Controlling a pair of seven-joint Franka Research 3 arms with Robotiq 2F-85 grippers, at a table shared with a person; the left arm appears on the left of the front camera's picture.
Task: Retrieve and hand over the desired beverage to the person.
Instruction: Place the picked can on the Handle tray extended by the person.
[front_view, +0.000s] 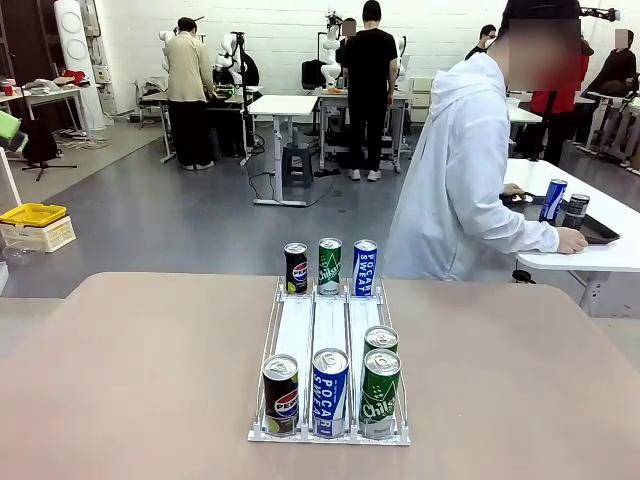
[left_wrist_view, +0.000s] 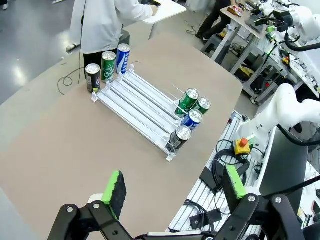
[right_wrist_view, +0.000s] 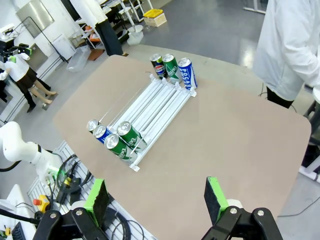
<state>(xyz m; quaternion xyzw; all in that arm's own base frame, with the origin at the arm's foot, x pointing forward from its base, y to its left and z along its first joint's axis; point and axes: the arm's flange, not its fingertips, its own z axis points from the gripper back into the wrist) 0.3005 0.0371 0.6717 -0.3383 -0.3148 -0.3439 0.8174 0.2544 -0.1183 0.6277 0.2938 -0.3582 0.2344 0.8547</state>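
Note:
A white can rack (front_view: 312, 330) sits mid-table with beverage cans at both ends. At the far end stand a Pepsi (front_view: 296, 268), a green Chilsung (front_view: 329, 265) and a blue Pocari Sweat (front_view: 364, 267). At the near end are a Pepsi (front_view: 281, 394), a Pocari Sweat (front_view: 329, 392) and two green cans (front_view: 379, 393). The person (front_view: 455, 180) in a white hooded coat stands beyond the far right edge, turned toward a side table. My left gripper (left_wrist_view: 175, 189) hangs open high above the table, far from the rack (left_wrist_view: 137, 105). My right gripper (right_wrist_view: 156, 200) is also open and held high, with the rack (right_wrist_view: 160, 107) ahead.
The person's hands rest at a black tray (front_view: 600, 232) on a white side table (front_view: 610, 262), with a blue can (front_view: 552, 200) and a dark can (front_view: 576, 211) on it. Bare brown tabletop (front_view: 130, 370) surrounds the rack. Other people and desks stand far behind.

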